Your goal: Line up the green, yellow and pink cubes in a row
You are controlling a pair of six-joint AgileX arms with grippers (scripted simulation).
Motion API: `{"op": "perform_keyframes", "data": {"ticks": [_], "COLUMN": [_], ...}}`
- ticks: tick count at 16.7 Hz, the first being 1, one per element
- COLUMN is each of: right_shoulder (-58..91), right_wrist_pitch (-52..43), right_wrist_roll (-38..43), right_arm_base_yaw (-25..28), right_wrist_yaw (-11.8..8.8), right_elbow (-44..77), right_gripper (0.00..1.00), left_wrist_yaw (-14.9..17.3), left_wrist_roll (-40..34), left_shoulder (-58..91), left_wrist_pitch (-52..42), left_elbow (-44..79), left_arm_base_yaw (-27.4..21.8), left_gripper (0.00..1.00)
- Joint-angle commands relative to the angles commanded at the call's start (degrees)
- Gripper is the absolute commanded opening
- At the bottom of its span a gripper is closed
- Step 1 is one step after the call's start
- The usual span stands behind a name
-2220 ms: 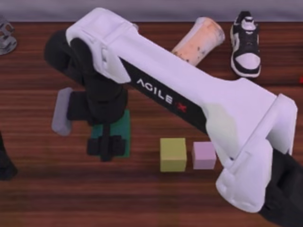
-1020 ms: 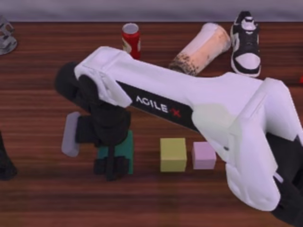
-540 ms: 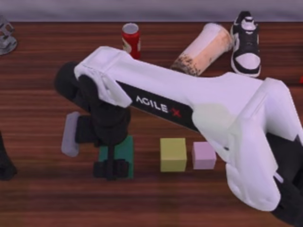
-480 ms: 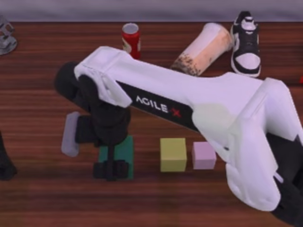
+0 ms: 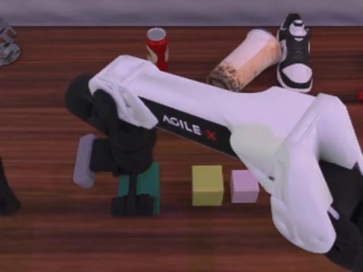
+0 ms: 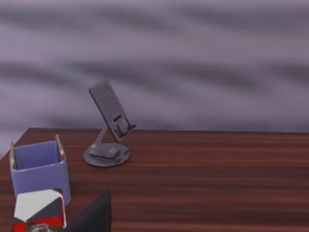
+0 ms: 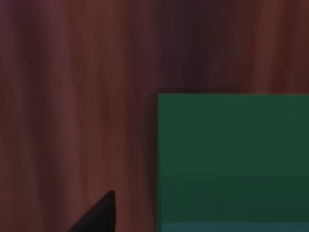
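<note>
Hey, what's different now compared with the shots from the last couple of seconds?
The right arm's gripper carried the green cube toward the near edge and a little to the right, closer to the yellow cube, roughly in line with it. The arm's swing uncovered a red can at the back. The yellow cube and pink cube stayed put.
</note>
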Motion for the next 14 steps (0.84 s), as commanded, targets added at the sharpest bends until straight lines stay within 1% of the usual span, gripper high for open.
{"op": "perform_keyframes", "data": {"ticks": [4, 10, 12, 14], "right_shoulder": [2.2, 6.5, 7.2, 7.4], "right_wrist_pitch": [-5.6, -19.4, -22.2, -22.9], "right_wrist_roll": [0.0, -0.1, -0.1, 0.0], "right_arm_base_yaw": [0.2, 0.4, 0.5, 0.5], "right_wrist_yaw": [0.0, 0.0, 0.1, 0.1], "right_elbow": [6.6, 26.6, 29.7, 30.5], "right_gripper": [1.0, 1.0, 1.0, 1.0], "left_wrist_yaw": [0.0, 0.0, 0.0, 0.0], "left_wrist_roll": [0.0, 0.0, 0.0, 0.0], "left_shoulder": [0.0, 0.0, 0.0, 0.0], "left_wrist_pitch": [0.0, 0.0, 0.0, 0.0], "left_elbow": [0.0, 0.0, 0.0, 0.0], "left_arm_base_yaw": [0.0, 0.0, 0.0, 0.0], "left_gripper": [1.0, 1.0, 1.0, 1.0]}}
